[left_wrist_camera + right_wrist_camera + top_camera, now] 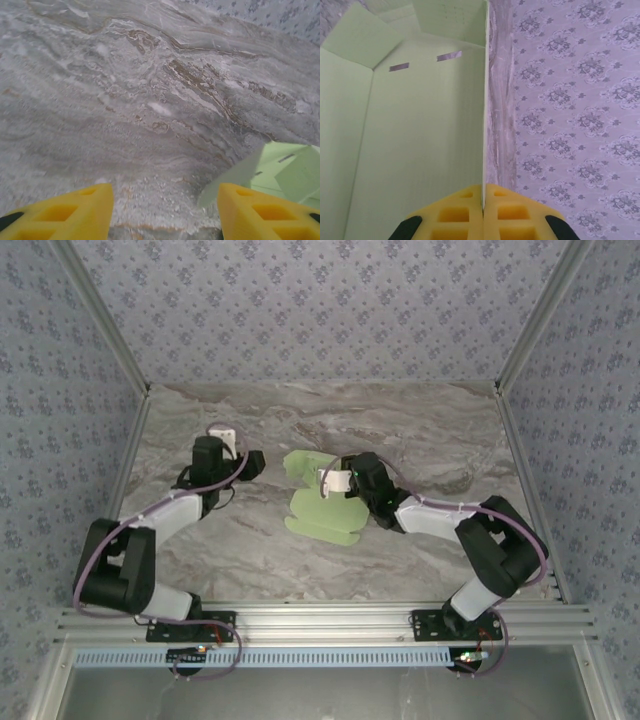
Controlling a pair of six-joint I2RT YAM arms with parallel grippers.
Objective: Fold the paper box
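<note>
1. The right gripper (483, 192) has its yellow fingers pressed together on the thin edge of an upright panel of the paper box (420, 125), low in the middle of the wrist view.
2. The left gripper (165, 212) stands spread, nothing between its fingers, above the bare marbled table (125, 100); a pale green corner of the card lies just beside its right finger (260, 210).
3. From above, the paper box (320, 508) lies partly unfolded at the centre of the frame, the right gripper (335, 480) on its upper part.
4. Count: two arms, two grippers, one green card sheet, and two small slots (399, 66) in its far panel.
</note>
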